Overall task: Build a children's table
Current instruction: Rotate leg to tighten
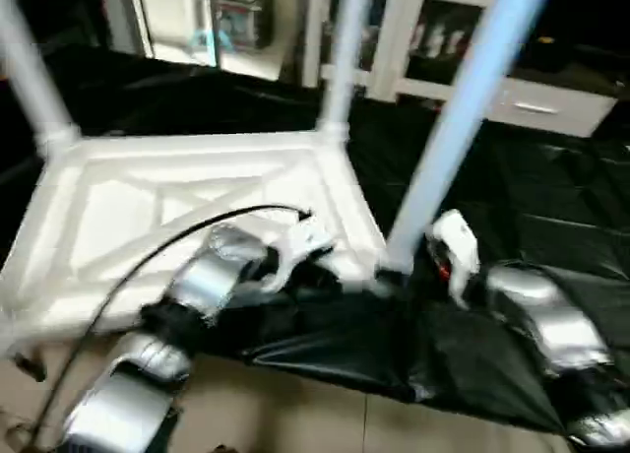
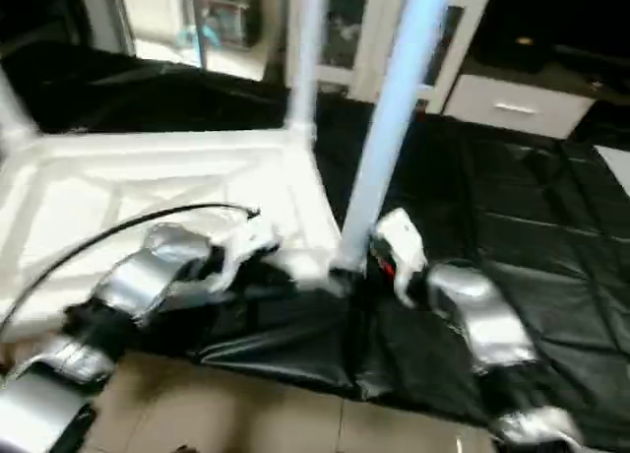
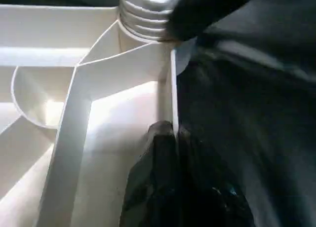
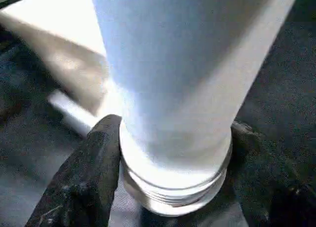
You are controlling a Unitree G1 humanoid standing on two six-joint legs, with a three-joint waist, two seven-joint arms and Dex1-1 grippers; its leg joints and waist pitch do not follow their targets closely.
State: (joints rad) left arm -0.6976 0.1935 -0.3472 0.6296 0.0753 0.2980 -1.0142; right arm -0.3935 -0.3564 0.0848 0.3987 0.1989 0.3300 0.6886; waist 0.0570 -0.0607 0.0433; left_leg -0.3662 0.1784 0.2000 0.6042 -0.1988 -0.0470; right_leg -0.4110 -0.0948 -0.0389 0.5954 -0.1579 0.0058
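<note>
On the black sheet covering the work surface, at abt 10 o'clock from picture centre in the head views, lies the white table top, upside down, X ribs facing up. Its near edge overhangs the sheet toward the tiled floor at 6 o'clock. White cabinets stand well behind, at 1 o'clock.

Three legs stand up from the top. Far-left leg sits in its corner socket at 10 o'clock. Far-right leg rises from the corner at 12 o'clock. Near-right leg leans toward 1 o'clock, its base at the top's near-right corner, approx picture centre.

R gripper sits at that leg's base, one black finger on each side of the tube, just above the threaded end. Near finger looks to touch the tube; far one is blurred, so can't tell if it's clamped or just close around it. R silver forearm runs off toward 4 o'clock.

L gripper is closed, fingers together, w/ the top's thin side wall pinched between the tips, right by the ribbed collar of the corner socket. L forearm comes in from 7 o'clock, a black cable looping over it.
</note>
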